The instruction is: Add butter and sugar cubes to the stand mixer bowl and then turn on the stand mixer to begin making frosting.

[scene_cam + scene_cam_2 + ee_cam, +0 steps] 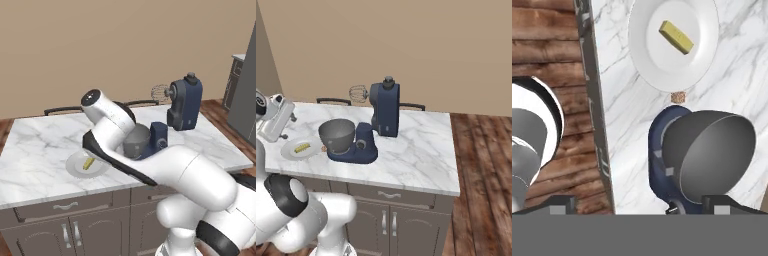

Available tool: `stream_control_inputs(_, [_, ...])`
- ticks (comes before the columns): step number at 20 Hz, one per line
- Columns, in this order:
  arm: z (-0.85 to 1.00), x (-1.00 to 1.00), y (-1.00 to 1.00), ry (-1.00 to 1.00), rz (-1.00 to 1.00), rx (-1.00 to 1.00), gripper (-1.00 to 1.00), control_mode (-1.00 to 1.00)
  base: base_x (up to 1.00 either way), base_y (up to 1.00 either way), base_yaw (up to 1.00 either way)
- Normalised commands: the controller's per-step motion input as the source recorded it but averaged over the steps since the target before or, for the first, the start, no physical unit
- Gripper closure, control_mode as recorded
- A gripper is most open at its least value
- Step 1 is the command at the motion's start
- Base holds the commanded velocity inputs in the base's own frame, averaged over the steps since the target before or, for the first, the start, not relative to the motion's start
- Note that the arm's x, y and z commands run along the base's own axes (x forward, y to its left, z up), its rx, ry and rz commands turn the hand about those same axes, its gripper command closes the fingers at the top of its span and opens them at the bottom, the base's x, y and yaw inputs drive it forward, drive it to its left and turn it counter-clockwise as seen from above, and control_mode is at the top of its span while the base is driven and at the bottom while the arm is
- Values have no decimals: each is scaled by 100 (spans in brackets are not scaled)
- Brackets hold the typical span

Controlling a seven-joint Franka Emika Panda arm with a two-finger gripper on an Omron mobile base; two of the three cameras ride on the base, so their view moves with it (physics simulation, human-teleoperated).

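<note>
Gripper [640,205] high over counter, jaws wide, holding nothing.
I see it looking down on butter [676,36], plate [652,60], sugar cube [678,96] and mixer bowl [712,155].

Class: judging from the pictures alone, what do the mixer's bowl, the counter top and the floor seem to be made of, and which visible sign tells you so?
Stand mixer bowl: probably metal, dull grey, with smooth shading and soft sheen.
Counter top: looks like polished marble or an imitation, white with grey veins.
Floor: apparently wood planks, reddish brown with grain and seams.
</note>
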Motion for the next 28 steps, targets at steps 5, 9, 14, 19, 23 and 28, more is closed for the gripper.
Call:
stream_control_inputs(5, [-10, 0, 24, -3, 0, -9, -100, -100, 0, 0, 0])
stream_control_inputs(9, [-20, 6, 7, 0, 0, -9, -100, -100, 0, 0, 0])
stream_control_inputs(14, [-30, 18, 0, 0, 0, -6, -100, -100, 0, 0, 0])
stream_control_inputs(19, [-37, 20, -4, 3, 0, -1, -100, -100, 0, 0, 0])
stream_control_inputs(23, [-32, 28, 0, 8, 0, 0, -100, -100, 0, 0, 0])
stream_control_inputs(28, [-25, 36, 0, 7, 0, 0, -100, -100, 0, 0, 0])
